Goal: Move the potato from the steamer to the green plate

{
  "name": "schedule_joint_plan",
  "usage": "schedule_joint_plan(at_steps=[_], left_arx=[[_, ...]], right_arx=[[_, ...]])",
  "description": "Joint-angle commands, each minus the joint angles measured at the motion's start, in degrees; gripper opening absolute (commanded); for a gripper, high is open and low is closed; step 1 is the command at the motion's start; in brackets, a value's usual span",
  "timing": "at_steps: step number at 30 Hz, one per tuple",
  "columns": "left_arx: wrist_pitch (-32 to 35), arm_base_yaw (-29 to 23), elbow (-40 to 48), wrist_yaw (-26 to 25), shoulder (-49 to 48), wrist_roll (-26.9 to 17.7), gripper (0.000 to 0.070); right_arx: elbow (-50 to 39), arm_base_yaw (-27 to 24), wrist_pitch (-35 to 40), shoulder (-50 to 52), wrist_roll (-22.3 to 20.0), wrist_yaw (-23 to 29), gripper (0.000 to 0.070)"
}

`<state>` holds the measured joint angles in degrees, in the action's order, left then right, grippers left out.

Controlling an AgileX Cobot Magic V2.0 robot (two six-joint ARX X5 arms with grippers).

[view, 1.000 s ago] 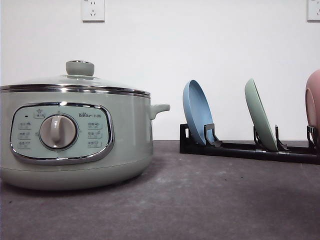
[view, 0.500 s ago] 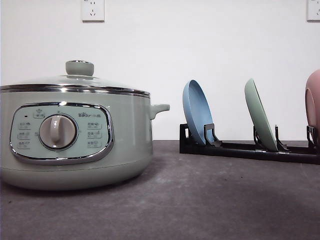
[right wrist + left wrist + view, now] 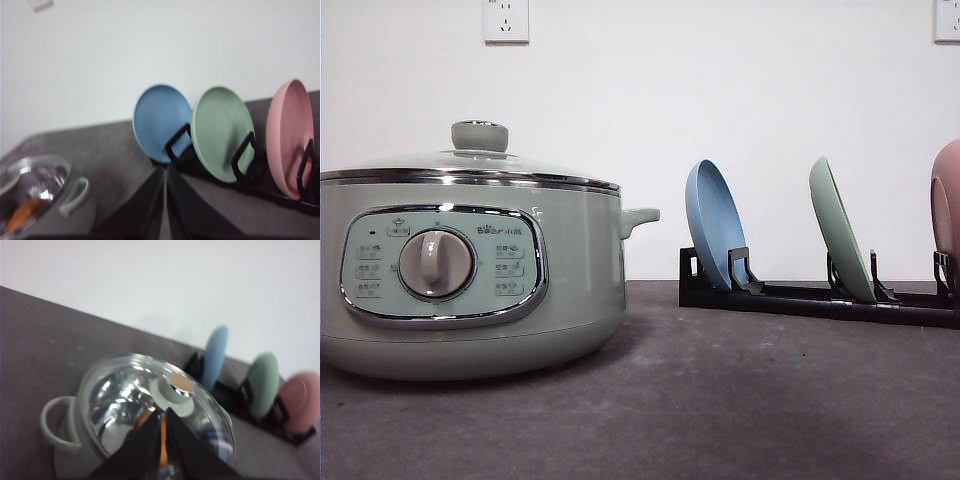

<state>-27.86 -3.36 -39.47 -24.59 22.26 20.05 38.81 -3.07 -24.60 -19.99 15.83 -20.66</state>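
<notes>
The steamer point(image 3: 470, 270) stands at the left of the table with its knobbed glass lid point(image 3: 480, 150) on. Through the lid in the left wrist view, an orange patch of the potato point(image 3: 142, 421) shows inside the steamer point(image 3: 65, 445). My left gripper point(image 3: 162, 412) is held back from the steamer, fingertips together and holding nothing. The green plate point(image 3: 840, 240) stands on edge in the black rack point(image 3: 800, 298). My right gripper point(image 3: 164, 170) is shut and empty, in front of the rack, with the green plate point(image 3: 222, 132) beyond it. The potato point(image 3: 22, 215) also shows there through the lid.
A blue plate point(image 3: 715, 225) and a pink plate point(image 3: 947, 205) stand upright in the same rack on either side of the green one. A white wall with sockets point(image 3: 506, 20) lies behind. Dark grey table surface point(image 3: 740, 390) stretches between steamer and rack.
</notes>
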Motion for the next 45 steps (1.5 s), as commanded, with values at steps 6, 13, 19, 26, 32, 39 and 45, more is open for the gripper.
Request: schedule_joint_plan(at_steps=[6, 13, 19, 26, 32, 39, 45], left_arx=[[-9.3, 0.2, -10.0, -4.4, 9.0, -11.0, 0.0009], [-19.4, 3.4, -17.1, -8.3, 15.0, -19.4, 0.0009], [-22.1, 6.4, -19.4, -8.4, 16.3, -21.6, 0.0009], [-22.1, 6.8, -19.4, -8.4, 16.3, -21.5, 0.0248], [-21.9, 6.8, -19.4, -8.4, 16.3, -21.5, 0.0572], [-21.9, 6.8, -19.4, -8.4, 16.3, -21.5, 0.0572], [-21.9, 6.8, -19.4, -8.4, 16.3, -21.5, 0.0572]], right_arx=[[11.8, -0.1, -12.7, -10.8, -12.0, -5.6, 0.0000], [19.9, 1.3, -23.3, -18.4, -18.5, -9.3, 0.0000], [22.8, 5.5, -30.5, -21.2, -21.5, -9.8, 0.0000], [22.8, 7.0, -31.1, -21.1, -21.0, -9.1, 0.0125], [22.8, 7.0, -31.1, -21.1, -20.1, -9.1, 0.0572], [22.8, 7.0, -31.1, -21.1, -19.4, -9.1, 0.0572], [22.8, 7.0, -31.1, -21.1, -19.2, -9.1, 0.0572]])
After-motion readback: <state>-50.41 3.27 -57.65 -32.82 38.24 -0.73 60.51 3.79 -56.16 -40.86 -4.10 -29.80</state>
